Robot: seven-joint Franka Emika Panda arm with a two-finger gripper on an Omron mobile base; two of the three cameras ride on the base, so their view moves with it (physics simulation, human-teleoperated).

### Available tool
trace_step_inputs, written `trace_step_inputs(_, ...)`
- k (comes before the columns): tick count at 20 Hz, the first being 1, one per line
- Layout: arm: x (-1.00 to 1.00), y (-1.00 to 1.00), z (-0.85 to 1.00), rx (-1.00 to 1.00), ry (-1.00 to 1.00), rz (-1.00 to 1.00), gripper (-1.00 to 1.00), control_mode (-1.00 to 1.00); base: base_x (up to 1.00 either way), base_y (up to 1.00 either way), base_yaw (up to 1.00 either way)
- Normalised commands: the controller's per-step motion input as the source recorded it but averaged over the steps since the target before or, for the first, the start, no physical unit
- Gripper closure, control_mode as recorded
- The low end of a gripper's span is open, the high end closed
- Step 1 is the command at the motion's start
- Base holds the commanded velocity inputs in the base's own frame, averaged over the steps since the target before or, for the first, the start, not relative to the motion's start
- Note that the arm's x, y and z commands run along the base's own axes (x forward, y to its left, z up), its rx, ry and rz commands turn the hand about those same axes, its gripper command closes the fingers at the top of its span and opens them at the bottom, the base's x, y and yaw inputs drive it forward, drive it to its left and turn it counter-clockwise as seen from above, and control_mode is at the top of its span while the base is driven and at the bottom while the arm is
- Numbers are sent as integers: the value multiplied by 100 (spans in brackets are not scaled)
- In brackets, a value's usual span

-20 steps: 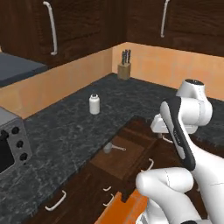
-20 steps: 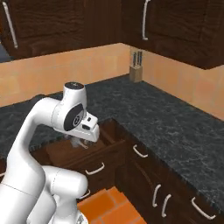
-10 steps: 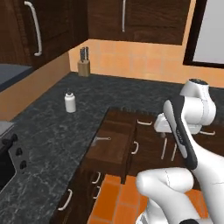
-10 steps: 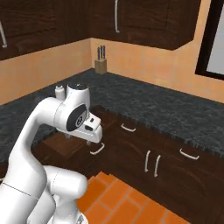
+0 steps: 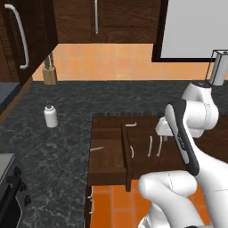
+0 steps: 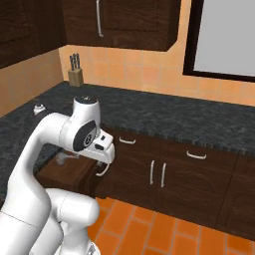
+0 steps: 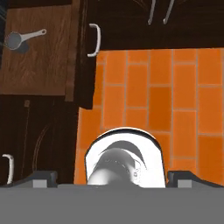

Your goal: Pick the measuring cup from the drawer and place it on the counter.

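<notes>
drawer pulled out exposing measuring cup on its floor, gripper jaws apart, well off, nothing held

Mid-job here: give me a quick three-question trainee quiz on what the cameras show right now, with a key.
1. True or false: the measuring cup already stands on the counter.
2. Multiple choice: the end effector is A) shut on the cup, B) open and holding nothing, C) shut on the drawer's handle.
3. Fill in: the white bottle stands on the ____.

Key:
1. False. The cup lies inside the open drawer, handle pointing toward the drawer's front panel.
2. B. Its fingertips stand wide apart in the hand view, well away from the cup, over the orange tile floor.
3. Counter, nearer than the knife block by the wall.
</notes>
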Motion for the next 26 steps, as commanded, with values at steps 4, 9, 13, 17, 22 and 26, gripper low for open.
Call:
trace_step_inputs(4, 0, 4, 0, 0, 0, -1, -100, -100, 0, 52, -16)
trace_step_inputs(9, 23, 2, -11, 0, 0, 4, -100, -100, 0, 0, 0)
trace_step_inputs(13, 85, 1, -4, 0, 12, 0, -100, -100, 0, 0, 0)
trace_step_inputs(17, 100, 0, -20, 0, 15, 0, -100, -100, 0, 0, 0)
trace_step_inputs(22, 99, 0, -32, 2, 9, 0, -100, -100, 0, 0, 0)
trace_step_inputs(26, 65, 4, -41, 0, 1, 0, -100, -100, 0, 0, 0)
